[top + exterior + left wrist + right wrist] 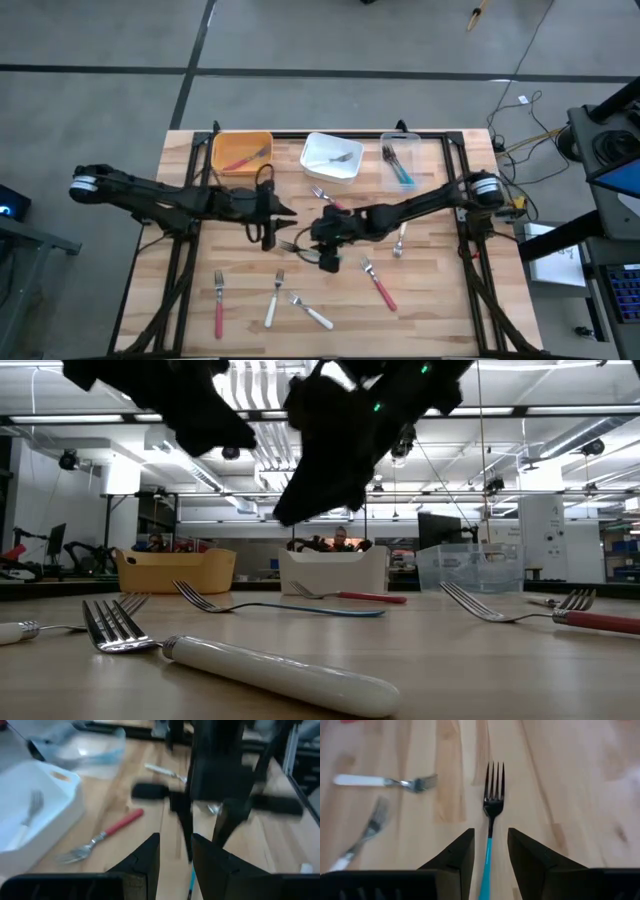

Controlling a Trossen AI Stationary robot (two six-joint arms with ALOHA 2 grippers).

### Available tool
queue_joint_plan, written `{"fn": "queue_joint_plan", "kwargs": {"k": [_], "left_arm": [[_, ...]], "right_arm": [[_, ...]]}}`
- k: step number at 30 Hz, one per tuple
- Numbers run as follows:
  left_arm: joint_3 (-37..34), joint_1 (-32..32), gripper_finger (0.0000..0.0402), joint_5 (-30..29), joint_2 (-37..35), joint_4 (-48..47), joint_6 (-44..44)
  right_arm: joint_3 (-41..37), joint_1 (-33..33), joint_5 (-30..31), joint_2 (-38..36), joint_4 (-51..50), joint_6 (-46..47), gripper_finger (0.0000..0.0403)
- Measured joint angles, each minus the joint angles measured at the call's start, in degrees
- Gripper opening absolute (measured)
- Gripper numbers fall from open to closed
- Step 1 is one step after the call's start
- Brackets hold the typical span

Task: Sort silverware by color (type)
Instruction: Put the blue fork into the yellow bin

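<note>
A: What colours are the bins?
B: One orange bin point(241, 152), one white bin point(332, 157), one clear bin point(400, 160).
A: And the forks?
B: Silver heads. The fork point(489, 834) between the black fingers point(451, 862) has a teal-blue handle; a red-handled fork point(102, 837) lies on the pale wood table point(440, 300); a white-handled fork point(245, 664) sits nearest the low camera.
</note>
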Motion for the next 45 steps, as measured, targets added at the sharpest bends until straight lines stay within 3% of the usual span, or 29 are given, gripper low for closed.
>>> {"fn": "queue_joint_plan", "kwargs": {"k": [5,12,21,27,34,45], "left_arm": [[0.0,-1.3,0.0091,-3.9,-4.7,-0.7,0.0],[0.0,-1.9,0.0091,-4.7,-8.6,-1.3,0.3],[0.0,-2.1,0.0091,-5.6,-8.9,-1.5,1.3],[0.6,-2.1,0.0091,-10.7,-9.0,1.0,6.7],[4.9,-2.0,0.0091,-20.2,-9.0,1.4,17.5],[5.0,-1.4,0.0091,-23.5,-10.8,1.7,28.5]], "right_arm": [[4.5,0.0,0.0,6.6,-0.4,-0.2,0.0112],[10.9,0.1,0.1,14.4,-5.9,-1.5,0.0106],[14.1,0.4,2.8,18.5,-9.5,-2.4,0.0083],[14.0,0.3,3.1,18.5,-9.5,-2.4,0.0019],[14.5,0.2,2.3,16.8,-10.6,0.1,0.0012],[14.3,-4.4,2.4,4.5,-23.7,7.3,0.001]]}}
